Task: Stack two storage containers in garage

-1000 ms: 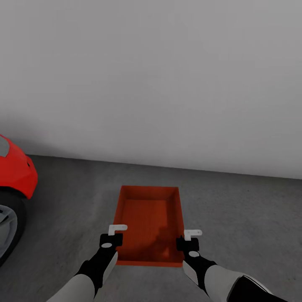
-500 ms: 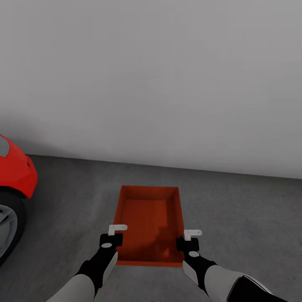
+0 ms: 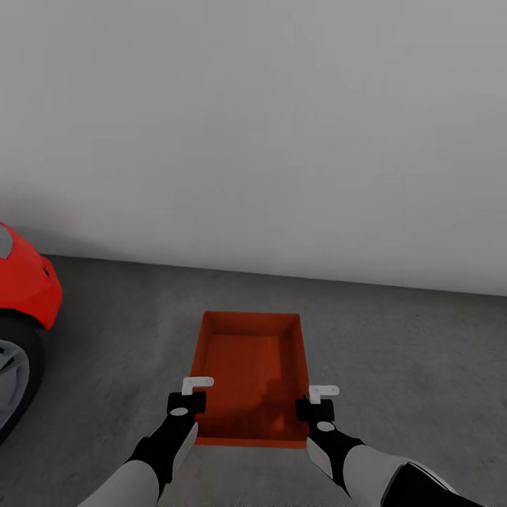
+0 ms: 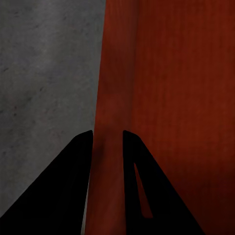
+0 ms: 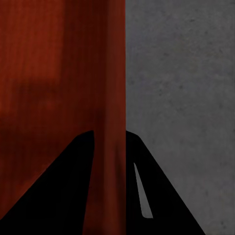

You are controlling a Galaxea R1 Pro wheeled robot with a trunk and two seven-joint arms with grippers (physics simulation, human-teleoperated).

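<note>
The left gripper (image 3: pixel 195 394) is closed on the left long wall of the storage container (image 3: pixel 250 373); in the left wrist view its two dark fingers (image 4: pixel 78 166) straddle that thin orange-red wall, one outside over the concrete and one inside the box. The right gripper (image 3: pixel 317 400) grips the right long wall the same way, its fingers (image 5: pixel 81 161) set on either side of the wall in the right wrist view. Both hold near the end of the box closest to the robot.

The open, lidless container is held level between the arms, its ribbed bottom visible. Whether it touches the ground or hangs just above it cannot be told.

Below it lies the floor (image 3: pixel 408 352), dark grey mottled concrete, meeting a plain pale grey wall (image 3: pixel 282 127) ahead. This is the garage. At the left edge stands the red car (image 3: pixel 24 289), beside and apart from the box.

Against the picture of half a second ago, the line where wall meets floor and the car sit slightly higher in the head view, while container and grippers keep their places: the camera has shifted a little.

The car is cut off by the frame, showing just a red body corner and part of a dark wheel. The container's outer underside is hidden.
</note>
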